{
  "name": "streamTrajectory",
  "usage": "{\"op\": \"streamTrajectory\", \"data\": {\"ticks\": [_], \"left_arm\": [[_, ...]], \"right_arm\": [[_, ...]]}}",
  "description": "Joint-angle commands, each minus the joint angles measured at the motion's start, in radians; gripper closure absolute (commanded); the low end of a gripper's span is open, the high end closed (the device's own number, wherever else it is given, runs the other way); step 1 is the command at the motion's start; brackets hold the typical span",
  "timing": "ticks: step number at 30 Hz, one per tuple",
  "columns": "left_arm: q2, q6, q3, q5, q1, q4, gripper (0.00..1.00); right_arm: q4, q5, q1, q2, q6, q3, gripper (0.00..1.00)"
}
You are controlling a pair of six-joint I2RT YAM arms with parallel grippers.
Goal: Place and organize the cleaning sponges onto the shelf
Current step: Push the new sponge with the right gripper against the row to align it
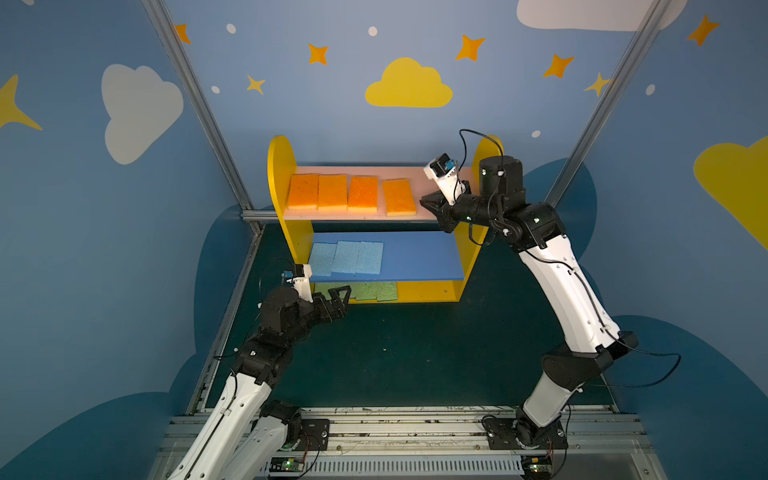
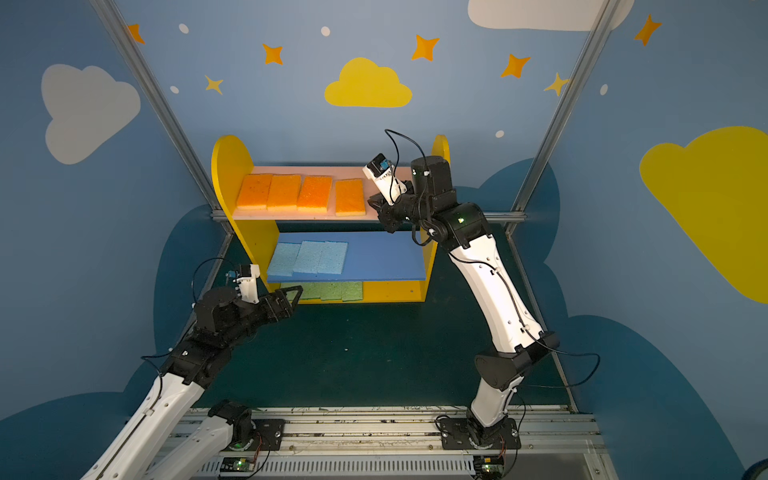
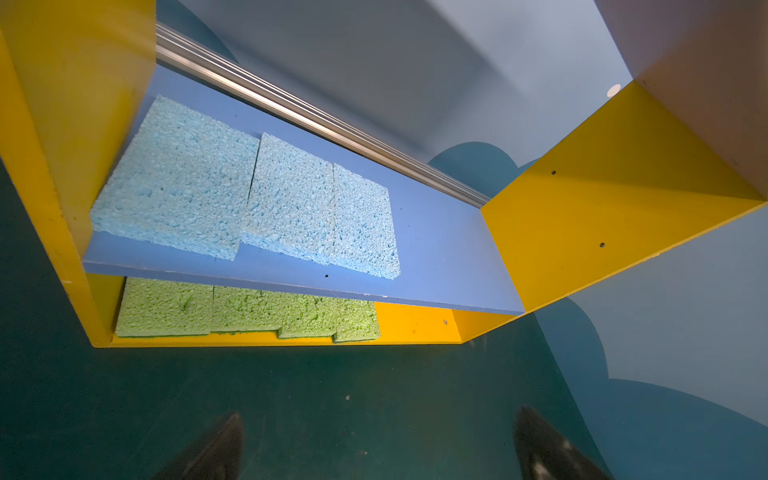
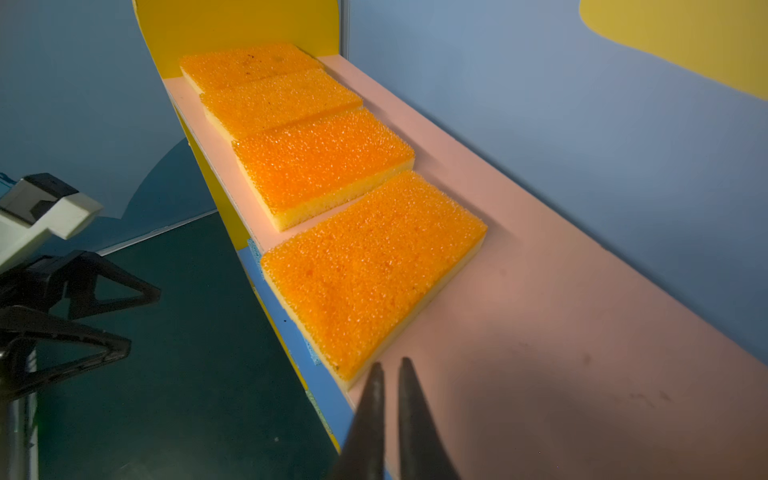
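Top views were dim, edges bowed. Shadow lay on pink board [image 4: 582, 332] near right gripper [image 4: 390, 368], fingertips blurred. Left gripper [image 3: 378, 440] fingertips blurred too.

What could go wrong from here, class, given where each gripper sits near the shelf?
1. The right gripper, fingers nearly together, sits at the nearest orange sponge; a nudge could skew it or push it off the pink board.
2. The open left gripper is close to the green sponges, which overlap unevenly, and could drag them out.
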Motion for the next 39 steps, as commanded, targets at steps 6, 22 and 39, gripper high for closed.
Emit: {"op": "streamTrajectory", "data": {"ticks": [6, 22, 39], "left_arm": [[-0.006, 0.013, 0.023, 0.005, -0.003, -0.004, 0.00], [-0.003, 0.009, 0.023, 0.002, -0.003, -0.002, 0.01], [0.006, 0.013, 0.027, 0.002, -0.003, -0.002, 0.01]], "right_arm": [[0.046, -0.048, 0.001, -0.009, 0.021, -0.050, 0.46], [0.014, -0.065, 0.001, 0.116, 0.056, 0.068, 0.56], [-0.008, -0.206, -0.006, 0.236, 0.080, 0.204, 0.53]]}}
